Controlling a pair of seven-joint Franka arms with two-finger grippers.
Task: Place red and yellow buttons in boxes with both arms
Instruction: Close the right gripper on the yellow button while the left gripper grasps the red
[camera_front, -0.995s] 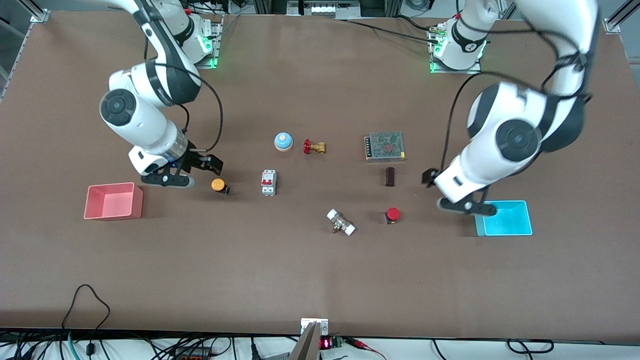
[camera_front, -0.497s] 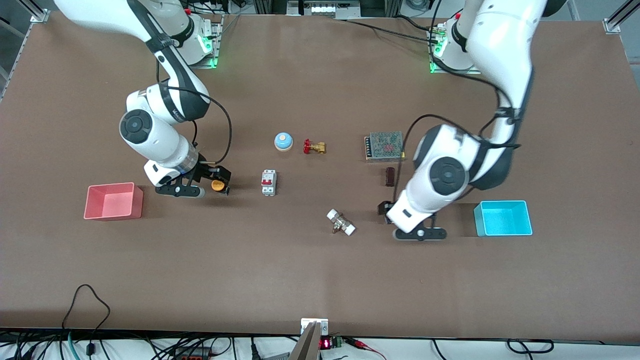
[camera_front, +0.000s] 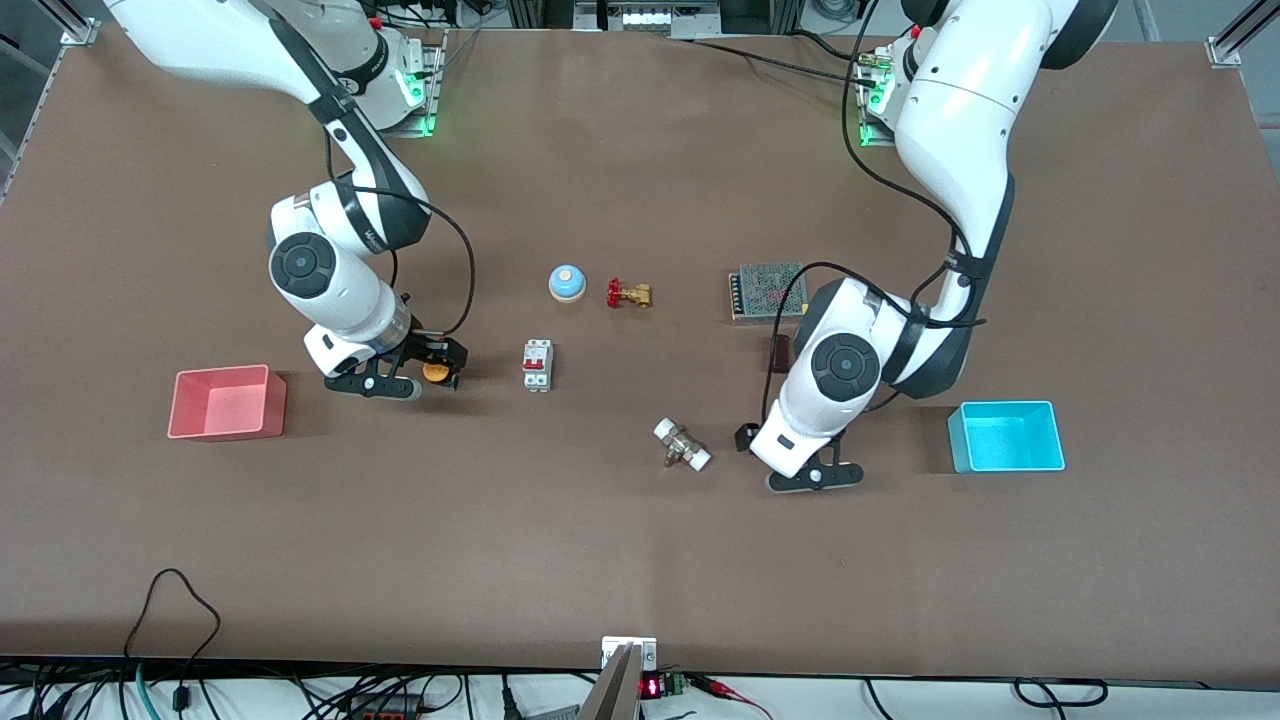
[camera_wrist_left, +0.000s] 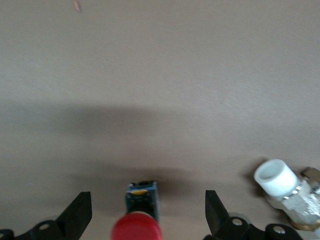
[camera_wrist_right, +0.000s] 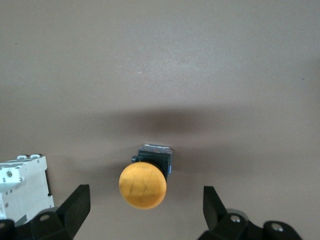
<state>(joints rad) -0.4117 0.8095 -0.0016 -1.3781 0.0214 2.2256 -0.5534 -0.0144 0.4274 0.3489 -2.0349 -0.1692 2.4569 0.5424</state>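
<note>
We are seeing both grippers spread: right gripper straddling the yellow button, left gripper straddling the red button. No legible writing.

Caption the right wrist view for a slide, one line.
Right gripper, fingers open, poised around the yellow button on the brown table, white breaker beside it.

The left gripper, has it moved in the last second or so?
Yes. The left gripper has swung away from the cyan box toward the table's middle and is now open around the red button.
</note>
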